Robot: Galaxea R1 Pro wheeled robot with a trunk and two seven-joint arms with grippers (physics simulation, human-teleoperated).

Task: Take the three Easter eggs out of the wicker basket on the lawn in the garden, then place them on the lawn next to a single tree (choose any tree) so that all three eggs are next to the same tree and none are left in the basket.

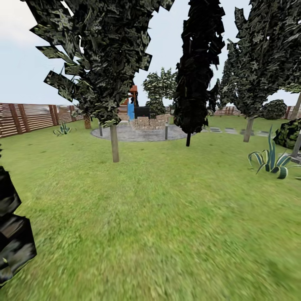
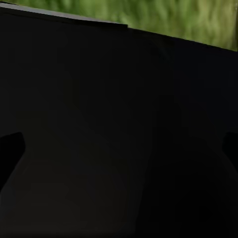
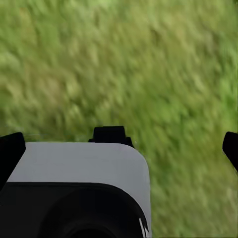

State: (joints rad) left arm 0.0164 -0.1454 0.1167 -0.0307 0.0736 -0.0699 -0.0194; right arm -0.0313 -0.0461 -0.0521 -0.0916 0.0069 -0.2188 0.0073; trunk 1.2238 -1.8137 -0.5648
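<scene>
Two dark fingertips [image 3: 12,151] of the right pincer are poking in at the edges of the right wrist view, well apart, with blurred lawn [image 3: 148,64] and part of the robot's own body between them, so that pincer is standing apart and carrying nothing. In front of them a pale grey and black part of the robot's own body [image 3: 74,188] is lying across the view. The left wrist camera is looking at a dark surface with a sliver of grass behind it; whether the left pincer is apart or together cannot be told.

Farther out, the head view is showing the open lawn [image 1: 159,217] running up to a tree [image 1: 114,144] with a thin pale trunk, a black columnar tree [image 1: 196,67] beside it, and a spiky agave [image 1: 271,161] off to the right. A slatted fence [image 1: 29,117] is closing the garden behind.

The basket and eggs are not appearing in these pictures, so the robot is most likely travelling in search of them. Doing this well means turning the base slowly, sweeping the grass for the tan basket, and keeping both arms tucked clear of trunks.
</scene>
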